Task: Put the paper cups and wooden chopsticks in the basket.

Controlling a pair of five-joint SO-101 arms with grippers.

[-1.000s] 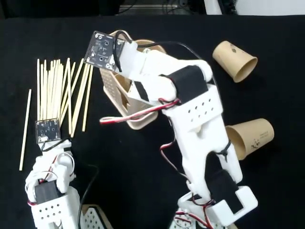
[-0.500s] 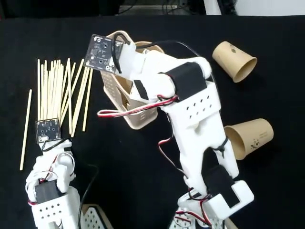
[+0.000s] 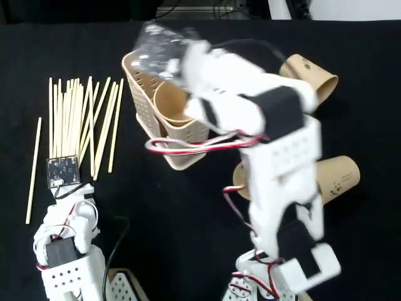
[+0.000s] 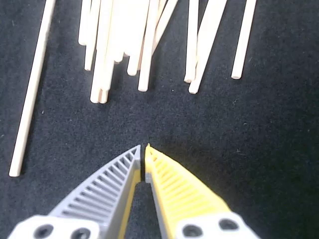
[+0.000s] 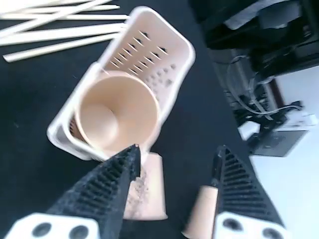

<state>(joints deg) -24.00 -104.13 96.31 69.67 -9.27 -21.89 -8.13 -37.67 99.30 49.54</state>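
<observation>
Right end effector (image 5: 178, 152), jaws apart, is hovering over the basket (image 3: 143, 106), where one paper cup (image 3: 170, 103) is sitting mouth-up, evidently free of any grip. Left end effector (image 4: 144, 148), jaws together, is waiting just near of the wooden chopsticks (image 3: 78, 119), which are lying left on the tabletop (image 3: 156, 219). Other paper cups (image 3: 310, 78) are lying right.

Black table (image 3: 376, 263) holds loose chopsticks (image 3: 69, 116); a perforated basket (image 3: 145, 110); paper cups (image 3: 313, 78) lying on their sides
</observation>
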